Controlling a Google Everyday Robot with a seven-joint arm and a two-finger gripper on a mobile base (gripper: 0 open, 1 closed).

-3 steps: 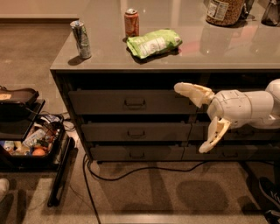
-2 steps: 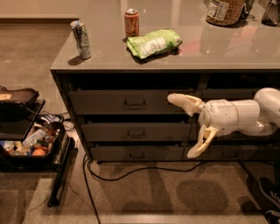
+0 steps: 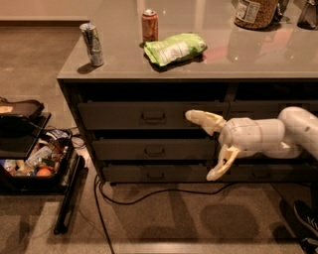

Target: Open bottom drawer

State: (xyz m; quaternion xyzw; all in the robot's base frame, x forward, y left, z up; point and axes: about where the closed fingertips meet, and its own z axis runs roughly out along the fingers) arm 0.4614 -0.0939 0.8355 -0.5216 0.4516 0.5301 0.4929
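Catches the end effector (image 3: 199, 146) spread wide in front of the left drawer stack under the desk (image 3: 248, 62), with one pale finger (image 3: 201, 119) pointing left across the right end of the top drawer (image 3: 114, 115) and the other (image 3: 221, 166) hanging down to the right end of the bottom drawer (image 3: 129, 173). Cannot tell whether that lower tip touches the panel. Grips nothing. Finds the bottom drawer lowest in the stack, just above the floor, its slim dark front in line with the middle drawer (image 3: 124, 149) above it and its small bar handle (image 3: 155, 175) well left of the lower fingertip. Brings the white arm (image 3: 283, 136) in from the right edge. Sets a green bag (image 3: 175, 48), a red can (image 3: 149, 25), a silver can (image 3: 93, 44) and a jar (image 3: 256, 10) on the desk top. Leaves a black cable (image 3: 149, 193) looping over the carpet below the drawers, and an open black case (image 3: 22, 116) of clutter on the floor at left.
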